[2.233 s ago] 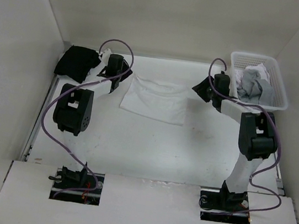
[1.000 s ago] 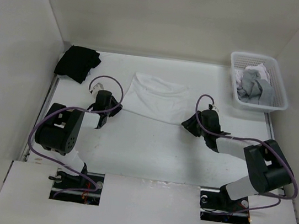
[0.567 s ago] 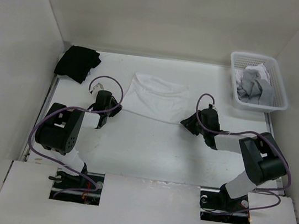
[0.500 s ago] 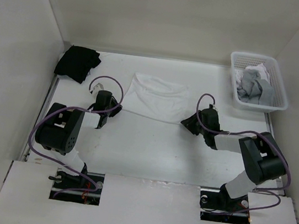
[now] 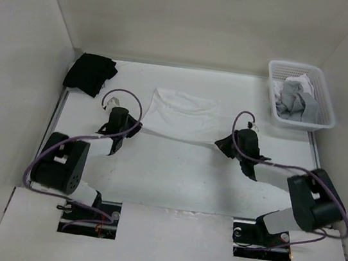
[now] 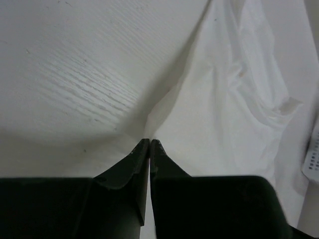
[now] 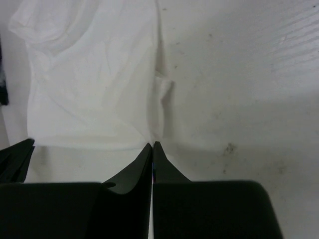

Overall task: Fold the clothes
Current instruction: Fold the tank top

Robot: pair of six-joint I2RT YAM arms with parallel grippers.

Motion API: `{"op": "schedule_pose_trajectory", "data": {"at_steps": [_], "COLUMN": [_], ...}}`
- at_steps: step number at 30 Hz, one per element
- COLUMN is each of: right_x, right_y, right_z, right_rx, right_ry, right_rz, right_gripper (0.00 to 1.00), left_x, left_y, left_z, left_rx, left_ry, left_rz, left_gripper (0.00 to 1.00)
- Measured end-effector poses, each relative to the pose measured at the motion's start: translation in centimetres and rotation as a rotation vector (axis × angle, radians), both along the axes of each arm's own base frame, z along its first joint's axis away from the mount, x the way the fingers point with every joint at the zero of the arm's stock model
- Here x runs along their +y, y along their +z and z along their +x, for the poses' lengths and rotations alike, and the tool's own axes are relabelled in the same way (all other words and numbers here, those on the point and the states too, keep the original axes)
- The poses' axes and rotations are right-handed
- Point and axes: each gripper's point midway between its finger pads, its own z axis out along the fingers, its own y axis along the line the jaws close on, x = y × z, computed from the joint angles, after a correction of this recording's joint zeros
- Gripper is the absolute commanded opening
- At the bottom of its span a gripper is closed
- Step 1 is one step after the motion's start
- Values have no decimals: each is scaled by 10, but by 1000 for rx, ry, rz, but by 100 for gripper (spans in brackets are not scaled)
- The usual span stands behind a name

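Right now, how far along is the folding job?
Done: the top lies spread flat on the table. In hand: the left gripper and right gripper are each shut on a near corner. Left: no fold looks made yet; the near edge likely has to go over to the far one.

You're looking at two arms built alike: the left arm (image 5: 60,165) and the right arm (image 5: 311,203) are showing black joint housings joined by white link sections. A purple cable (image 5: 125,92) is trailing from each wrist down to a black base (image 5: 88,211) flecked with red wire. Up close, the left gripper (image 6: 149,142) and right gripper (image 7: 152,145) are showing as matte black wedges narrowing to thin tips.
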Motion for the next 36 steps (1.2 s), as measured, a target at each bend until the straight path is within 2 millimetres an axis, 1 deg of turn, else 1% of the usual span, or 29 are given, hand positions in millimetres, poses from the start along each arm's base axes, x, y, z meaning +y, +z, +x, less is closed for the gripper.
{"op": "schedule_pose_trajectory", "data": {"at_steps": [1, 2, 3, 5, 6, 8, 9, 11, 13, 14, 16, 18, 19, 21, 24, 26, 28, 30, 33, 35, 36], "right_x": [0, 1, 3, 5, 6, 6, 5, 0, -3, -4, -3, 0, 2, 5, 5, -1, -8, -12, -13, -11, -11], "right_y": [12, 25, 42, 83, 107, 151, 166, 193, 211, 216, 223, 221, 217, 202, 167, 141, 117, 100, 80, 76, 76], "right_z": [-6, -12, -19, -38, -50, -77, -91, -119, -143, -152, -167, -173, -172, -162, -130, -104, -81, -56, -20, 9, 24], "right_rx": [-25, -57, -96, -189, -246, -347, -377, -417, -427, -426, -408, -390, -377, -340, -266, -203, -144, -103, -50, -38, -38], "right_ry": [7, 18, 32, 60, 76, 102, 112, 135, 164, 175, 205, 227, 231, 222, 177, 140, 110, 90, 81, 77, 74], "right_rz": [-5, -5, -4, 2, 13, 41, 52, 66, 76, 79, 72, 53, 34, -26, -113, -149, -169, -171, -159, -145, -135], "right_gripper": [2, 2, 2, 2, 3, 3, 3, 3, 3, 3, 4, 4, 4, 4, 4, 4, 4, 4, 4, 4, 4], "left_x": [-1, -2, -2, -2, -1, 5, 7, 12, 15, 15, 16, 16, 15, 12, 6, 5, 6, 10, 13, 11, 9], "left_y": [10, 26, 46, 96, 125, 175, 192, 222, 244, 253, 262, 258, 251, 232, 189, 155, 127, 97, 65, 54, 52], "left_z": [-5, -10, -15, -26, -34, -58, -71, -100, -124, -133, -145, -146, -145, -137, -114, -96, -76, -56, -30, -10, 2], "left_rx": [-13, -41, -82, -196, -267, -390, -430, -491, -526, -535, -531, -505, -475, -408, -282, -188, -112, -41, 30, 48, 47], "left_ry": [-6, -12, -19, -34, -39, -43, -48, -58, -74, -83, -95, -101, -105, -109, -109, -97, -80, -56, -29, -20, -16], "left_rz": [-4, -9, -14, -32, -43, -60, -65, -72, -77, -80, -79, -71, -64, -46, -11, 15, 34, 50, 63, 63, 60], "left_gripper": [0, 0, 0, 0, 0, 0, 0, 0, 0, 0, 1, 1, 1, 1, 1, 1, 1, 1, 1, 2, 2]}}
